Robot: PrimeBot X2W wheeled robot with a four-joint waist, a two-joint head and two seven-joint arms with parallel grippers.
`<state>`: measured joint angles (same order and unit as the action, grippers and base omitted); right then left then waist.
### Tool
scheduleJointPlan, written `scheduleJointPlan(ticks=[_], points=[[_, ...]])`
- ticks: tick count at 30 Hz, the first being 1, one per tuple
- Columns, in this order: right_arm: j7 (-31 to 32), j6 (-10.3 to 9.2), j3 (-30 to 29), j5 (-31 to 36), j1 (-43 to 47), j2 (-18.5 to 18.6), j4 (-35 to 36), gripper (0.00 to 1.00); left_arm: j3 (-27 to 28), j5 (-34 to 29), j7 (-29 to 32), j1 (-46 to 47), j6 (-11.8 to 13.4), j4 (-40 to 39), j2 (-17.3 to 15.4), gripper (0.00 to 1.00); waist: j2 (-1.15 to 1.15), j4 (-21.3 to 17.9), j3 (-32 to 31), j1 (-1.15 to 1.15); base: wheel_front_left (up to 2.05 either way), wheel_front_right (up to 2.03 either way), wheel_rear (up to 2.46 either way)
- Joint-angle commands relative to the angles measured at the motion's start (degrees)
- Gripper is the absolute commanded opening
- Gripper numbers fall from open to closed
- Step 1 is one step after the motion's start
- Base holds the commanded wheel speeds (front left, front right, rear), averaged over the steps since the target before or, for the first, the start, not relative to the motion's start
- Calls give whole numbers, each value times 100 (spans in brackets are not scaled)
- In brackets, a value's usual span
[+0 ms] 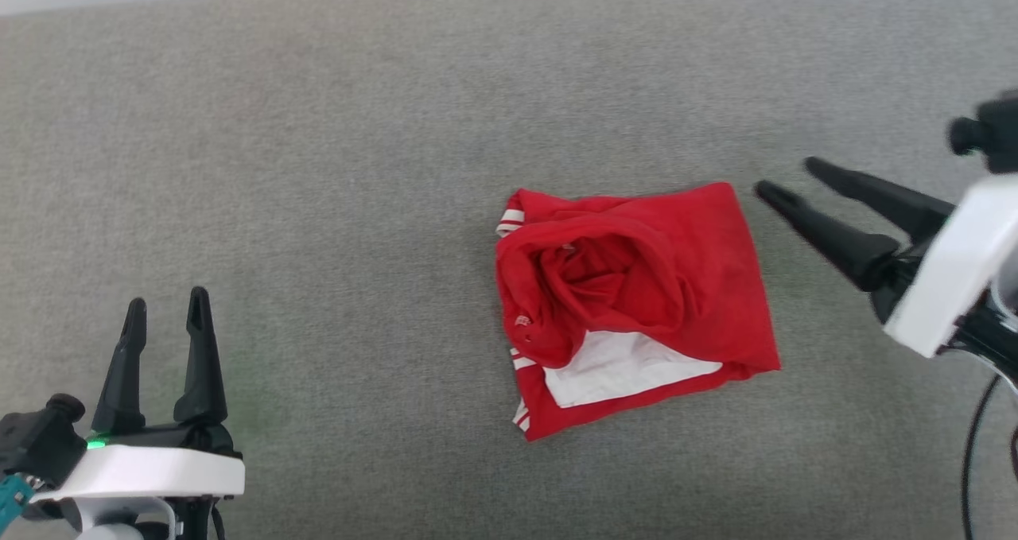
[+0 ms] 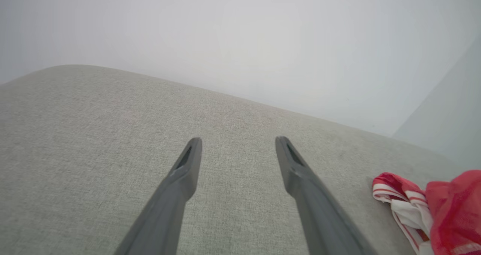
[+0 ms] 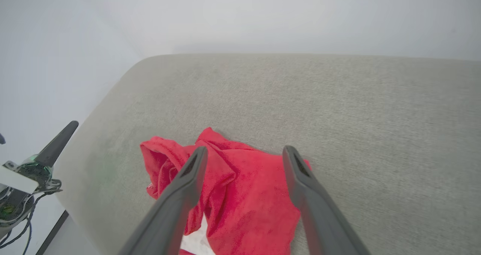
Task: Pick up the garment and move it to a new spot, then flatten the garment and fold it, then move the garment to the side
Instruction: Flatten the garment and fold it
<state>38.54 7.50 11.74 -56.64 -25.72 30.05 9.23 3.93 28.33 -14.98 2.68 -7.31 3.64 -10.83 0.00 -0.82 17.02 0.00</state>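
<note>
bare grey fabric surface (image 1: 334, 190) spreads across the upper and left frame; the garment (image 1: 700, 285) sits heaped right of centre, right gripper (image 1: 785, 176) near its right edge.

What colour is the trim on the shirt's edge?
Red and white stripes; the trim of the garment shows best in the left wrist view.

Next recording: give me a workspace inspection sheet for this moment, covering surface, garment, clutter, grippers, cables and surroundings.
Surface: grey woven fabric surface, flat.
Job's things: garment, a loosely folded, rumpled red bundle with a white sleeve and striped trim showing; it lies on the surface, held by neither gripper.
Clutter: nothing seen.
Grippers: left gripper open over bare surface, well apart from the garment; right gripper open, tips just off the garment's right edge with a gap between.
Cables: black cable at the head view's lower right.
Surroundings: pale wall beyond the surface.
</note>
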Motion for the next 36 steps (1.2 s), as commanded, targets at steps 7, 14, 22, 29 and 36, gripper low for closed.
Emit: scheduleJointPlan(ticks=[7,14,22,29,36], points=[[-1262,-3,-264,407,594,109,-255,100,116,-5,-25,-178,-20,26,-98,100,0,-242,-175,0,0,0,0],[-2853,-3,-167,874,1028,145,-801,100,197,-87,-25,-334,-20,78,-163,100,0,-393,-370,0,0,0,0],[-4600,-4,204,1429,1219,203,-1653,100,281,-273,-25,-476,-21,169,-212,100,0,-491,-618,0,0,0,0],[-5274,-3,519,1504,1239,185,-2298,100,310,-485,-25,-628,-20,245,-254,100,0,-473,-865,0,0,0,0],[-5369,-3,659,1478,1343,207,-2561,100,373,-610,-25,-814,-20,203,-265,100,0,-372,-1066,0,0,0,0]])
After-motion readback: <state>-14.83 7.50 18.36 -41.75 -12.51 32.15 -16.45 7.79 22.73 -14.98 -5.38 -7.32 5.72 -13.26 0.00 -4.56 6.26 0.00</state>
